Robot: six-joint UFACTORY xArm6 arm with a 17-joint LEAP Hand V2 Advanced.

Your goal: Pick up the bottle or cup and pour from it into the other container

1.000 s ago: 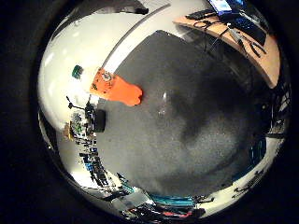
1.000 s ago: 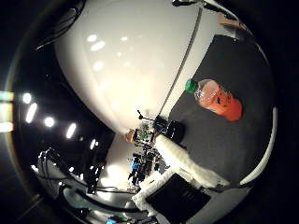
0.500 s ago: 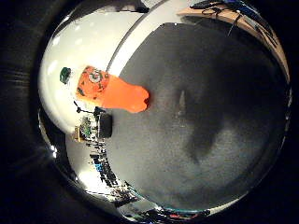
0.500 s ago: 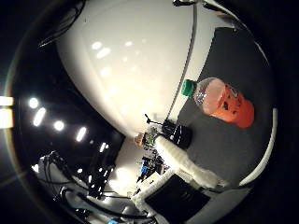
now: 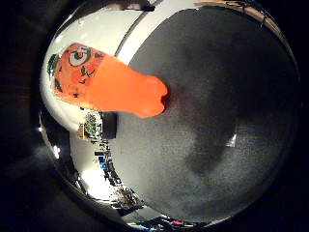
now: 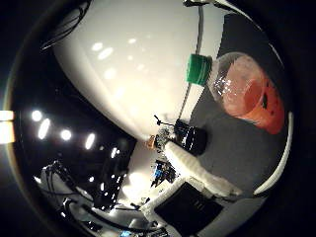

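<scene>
We note first the dark grey mat (image 5: 227, 121), which covers most of what the palm looks out on and sits on a white table (image 6: 138, 74); it seems to serve as the work surface. On it stands the orange bottle (image 5: 113, 89), green cap (image 6: 199, 69) still on, filling a good share of the little-finger-side view, so we judge the palm is close to it and lined up for a side grasp. A small black cup (image 6: 192, 139), likely the receiving container, stands on the mat's edge well apart from the bottle. A white finger of the hand (image 6: 197, 170) reaches in on the thumb side, roughly straight and touching nothing; beyond that one finger we cannot tell how the hand is set. Nothing is held yet.
</scene>
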